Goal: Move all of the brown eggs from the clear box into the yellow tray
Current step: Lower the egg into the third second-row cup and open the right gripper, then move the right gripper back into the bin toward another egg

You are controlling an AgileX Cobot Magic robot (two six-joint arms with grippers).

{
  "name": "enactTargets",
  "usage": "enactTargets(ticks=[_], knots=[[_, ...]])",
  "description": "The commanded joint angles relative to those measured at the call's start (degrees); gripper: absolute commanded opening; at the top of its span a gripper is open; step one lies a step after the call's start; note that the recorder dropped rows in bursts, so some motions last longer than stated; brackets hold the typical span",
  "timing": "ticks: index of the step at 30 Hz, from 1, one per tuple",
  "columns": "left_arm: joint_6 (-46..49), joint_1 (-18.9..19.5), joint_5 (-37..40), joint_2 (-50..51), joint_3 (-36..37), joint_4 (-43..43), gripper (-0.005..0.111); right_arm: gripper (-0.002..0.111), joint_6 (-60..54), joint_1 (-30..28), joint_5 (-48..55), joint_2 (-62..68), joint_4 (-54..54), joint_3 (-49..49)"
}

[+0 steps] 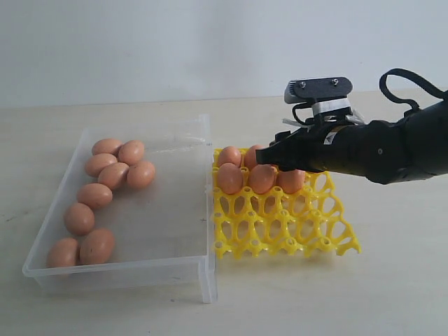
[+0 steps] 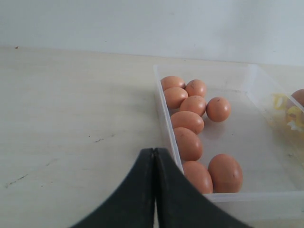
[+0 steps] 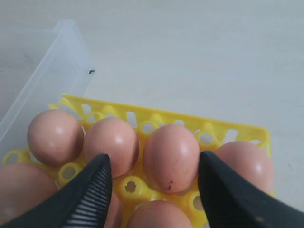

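the right gripper [image 3: 154, 161] hangs low over the yellow tray [image 1: 294, 234], and in the exterior view its arm reaches in from 3 o'clock. its jaws stand wide apart and grip nothing. one brown egg [image 3: 171, 156] sits in its cup just past the tips, with a gap on each side of it. the eggs in the tray fill the cups on the 12 o'clock side. four are in the farthest row. more lie in the next row, partly hidden under the gripper, so i cannot give the exact count.

the clear box [image 1: 206, 210] lies at 9 o'clock of the tray, just beside it; i cannot tell if they touch. nine brown eggs [image 1: 113, 176] rest in the box, in a loose line near its 9 o'clock wall, many of them touching.

the left gripper [image 2: 154, 152] shows only in its own wrist view. its two black fingers are pressed together with nothing between them, over the table [image 2: 71, 118] outside the box.
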Motion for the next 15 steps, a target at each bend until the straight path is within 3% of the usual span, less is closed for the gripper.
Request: enactTargets(ticks=[1,6,8,15], knots=[[0.16,0.06,-0.24,-0.32,-0.23,-0.14,0.000,0.054,0.48,-0.36,-0.75,0.00,-0.41,0.20],[0.16,0.06,-0.24,-0.32,-0.23,-0.14,0.000,0.054,0.70,-0.16,2.22,-0.40,-0.41,-0.41],[0.16,0.06,-0.24,-0.32,-0.23,-0.14,0.000,0.052,0.43,0.56,8.66,-0.58,-0.57,-2.72],[0.16,0.06,-0.24,-0.32,-0.23,-0.14,0.000,0.025,-8.47,7.36,34.67,-0.29,0.70,-16.68]])
